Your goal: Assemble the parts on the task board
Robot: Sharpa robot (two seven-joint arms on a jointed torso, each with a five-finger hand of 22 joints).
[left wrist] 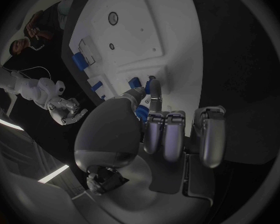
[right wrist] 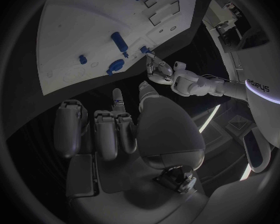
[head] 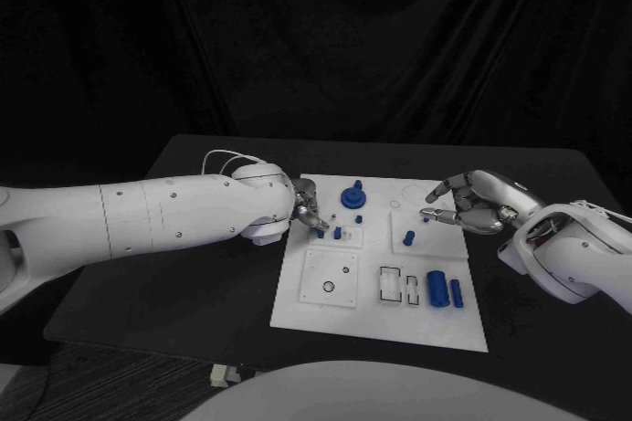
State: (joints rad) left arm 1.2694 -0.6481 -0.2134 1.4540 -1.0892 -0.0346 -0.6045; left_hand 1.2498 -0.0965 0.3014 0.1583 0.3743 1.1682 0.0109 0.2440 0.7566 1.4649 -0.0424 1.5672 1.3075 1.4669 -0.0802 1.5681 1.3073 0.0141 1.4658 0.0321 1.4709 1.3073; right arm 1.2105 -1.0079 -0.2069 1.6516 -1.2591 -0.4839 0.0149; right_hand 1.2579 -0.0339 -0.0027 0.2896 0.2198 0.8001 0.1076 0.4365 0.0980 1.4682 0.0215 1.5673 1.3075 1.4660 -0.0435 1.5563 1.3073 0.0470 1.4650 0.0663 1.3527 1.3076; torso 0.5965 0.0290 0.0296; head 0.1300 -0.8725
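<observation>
Now, left hand (head: 306, 208) first: its fingertips sit at the task board's (head: 330, 311) edge, and the wrist view catches them touching a small blue peg (left wrist: 147, 86); whether they grip it, I cannot tell. Right hand (head: 471, 202) hovers over the board's far right part, fingers curled, holding nothing.

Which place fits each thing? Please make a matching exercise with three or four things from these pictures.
Things:
1. left robot hand
2. right robot hand
3. round blue knob
4. large blue cylinder

Places:
A. lying at the near right part of the task board
B. above the board's far right edge
C. at the board's left edge, fingers on a small blue part
D. standing at the far middle of the board

Pairs: 1-C, 2-B, 3-D, 4-A
</observation>
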